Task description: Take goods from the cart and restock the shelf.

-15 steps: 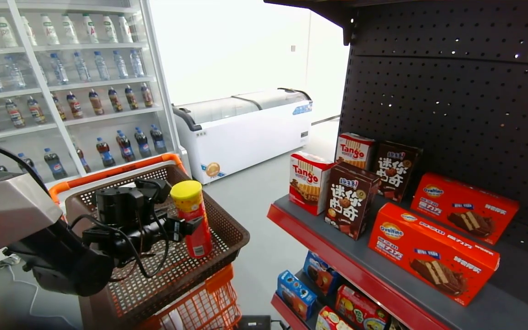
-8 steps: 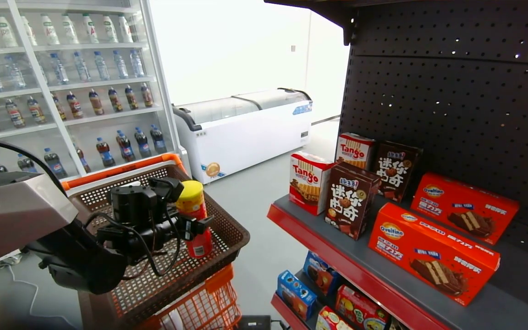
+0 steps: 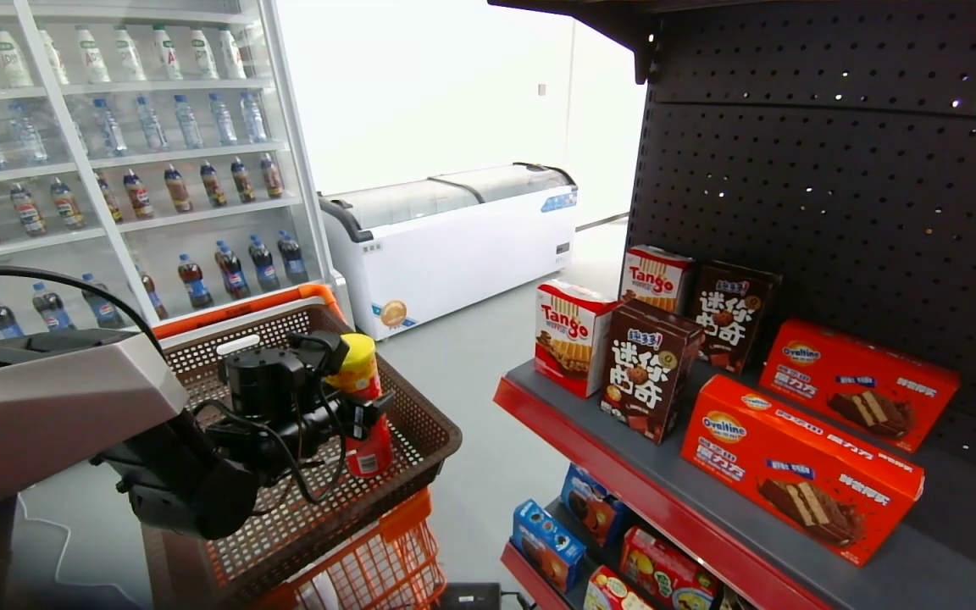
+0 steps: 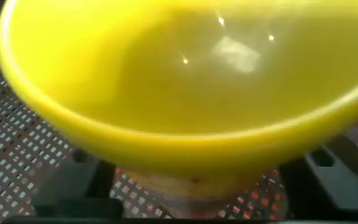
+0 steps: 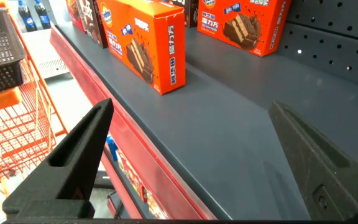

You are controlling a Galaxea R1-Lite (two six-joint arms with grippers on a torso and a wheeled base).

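Note:
A red can with a yellow lid (image 3: 367, 445) stands upright in the brown cart basket (image 3: 437, 437). My left gripper (image 3: 361, 405) is open and straddles the can's upper part just below the lid, one finger on each side. In the left wrist view the yellow lid (image 4: 185, 81) is very close, and the left gripper (image 4: 197, 186) has its fingers (image 4: 73, 183) standing apart from the can body. My right gripper (image 5: 197, 162) hangs open with nothing in it above a bare stretch of the grey shelf (image 5: 241, 137).
The shelf (image 3: 590, 424) with its red front edge carries wafer boxes (image 3: 570, 337), brown biscuit boxes (image 3: 647, 373) and orange cake boxes (image 3: 801, 466). Lower shelves hold more packs. A drinks cooler (image 3: 115, 152) and a white chest freezer (image 3: 454, 246) stand behind.
My left arm has moved forward towards the can, and its fingers now reach round the can below the lid. The can has stayed in place in the basket.

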